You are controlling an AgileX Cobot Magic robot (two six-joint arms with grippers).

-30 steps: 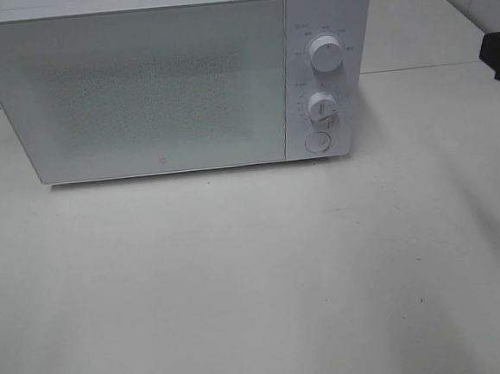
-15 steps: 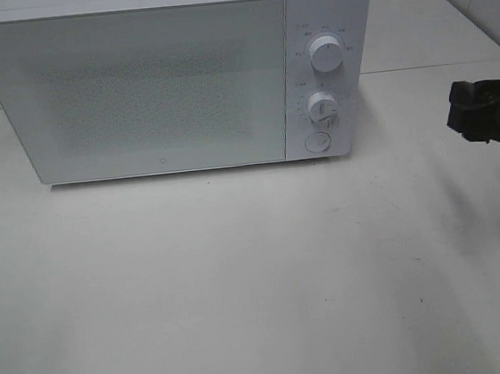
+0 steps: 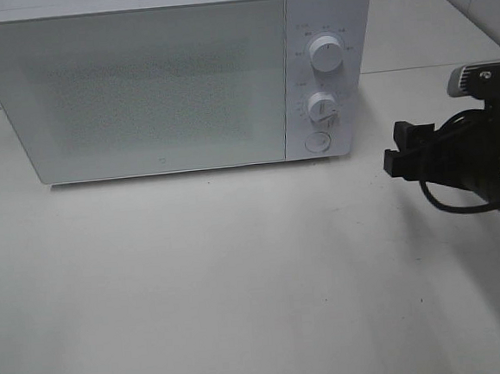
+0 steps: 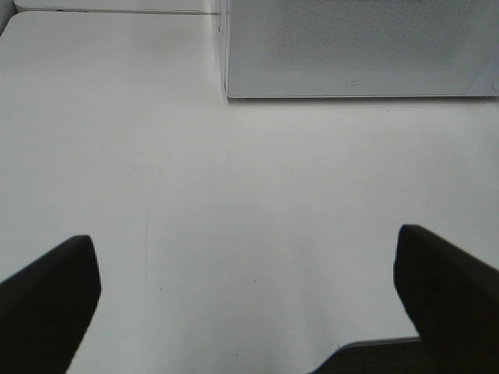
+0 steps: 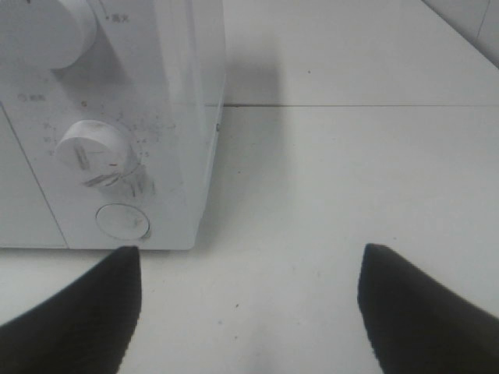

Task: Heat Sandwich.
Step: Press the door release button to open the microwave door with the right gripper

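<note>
No sandwich shows in any view. A white microwave [image 3: 155, 82] stands at the back of the table with its door shut; its two knobs [image 3: 327, 53] and round door button [image 3: 317, 142] are on its right side. My right gripper [image 3: 394, 145] is open and empty, just right of the microwave's control panel, a little above the table. In the right wrist view the lower knob [image 5: 97, 150] and the button [image 5: 122, 220] lie ahead of the open fingers [image 5: 93, 312]. My left gripper [image 4: 249, 312] is open and empty over bare table, with the microwave's lower left corner [image 4: 230, 89] ahead.
The white table [image 3: 240, 274] spreads in front of the microwave. A seam in the table [image 3: 422, 68] runs behind the right arm [image 3: 490, 159]. The left arm is out of the exterior view.
My right arm has come in from the right edge and moved left and down toward the microwave's control panel. Nothing else has moved.
</note>
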